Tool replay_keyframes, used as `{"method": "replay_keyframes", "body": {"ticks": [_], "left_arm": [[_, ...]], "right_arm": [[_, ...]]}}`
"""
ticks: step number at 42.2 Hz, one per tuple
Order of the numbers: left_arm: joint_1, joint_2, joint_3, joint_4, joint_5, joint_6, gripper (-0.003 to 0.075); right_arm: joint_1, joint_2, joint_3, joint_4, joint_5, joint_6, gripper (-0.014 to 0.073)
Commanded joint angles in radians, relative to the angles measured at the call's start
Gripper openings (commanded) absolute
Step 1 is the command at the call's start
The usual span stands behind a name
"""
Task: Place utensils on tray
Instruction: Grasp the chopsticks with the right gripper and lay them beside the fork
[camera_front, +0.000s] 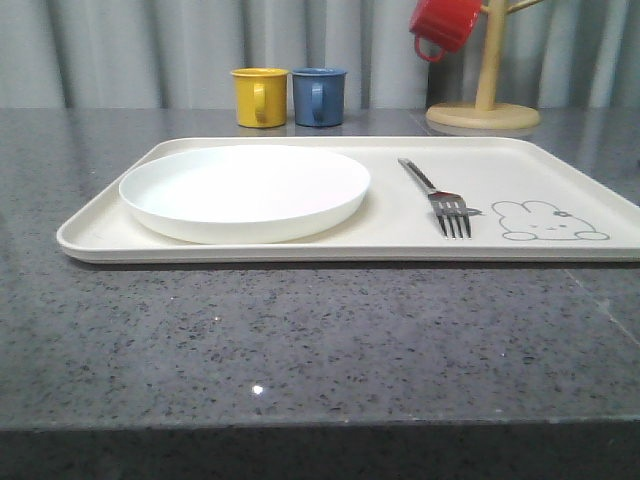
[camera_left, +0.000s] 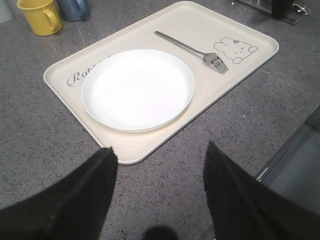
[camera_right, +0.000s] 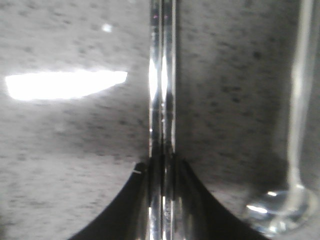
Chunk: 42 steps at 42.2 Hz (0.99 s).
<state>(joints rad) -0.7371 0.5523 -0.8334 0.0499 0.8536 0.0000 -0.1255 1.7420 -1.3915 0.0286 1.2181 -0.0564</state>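
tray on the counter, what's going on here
A robot is setting utensils on the cream tray. The white plate and fork already lie on it. The right gripper has its fingers closed on a pair of slim silver chopsticks over the grey counter, with a spoon lying beside it. The left gripper hangs open short of the tray.

Cream tray (camera_front: 200, 255) with grey rabbit drawing (camera_front: 548, 222) and script lettering (camera_left: 82, 76); white plate (camera_front: 245, 190); silver fork (camera_front: 436, 195); yellow mug (camera_front: 260, 96); blue mug (camera_front: 319, 96); red mug (camera_front: 445, 24); speckled grey countertop (camera_front: 300, 340).
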Motion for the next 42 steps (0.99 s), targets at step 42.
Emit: {"method": "replay_keyframes", "body": {"ticks": [42], "left_arm": [[-0.01, 0.004, -0.024, 0.002, -0.072, -0.008, 0.0389]], "right_arm": [[0.305, 0.019, -0.127, 0.265, 0.008, 0.194, 0.0034]]}}
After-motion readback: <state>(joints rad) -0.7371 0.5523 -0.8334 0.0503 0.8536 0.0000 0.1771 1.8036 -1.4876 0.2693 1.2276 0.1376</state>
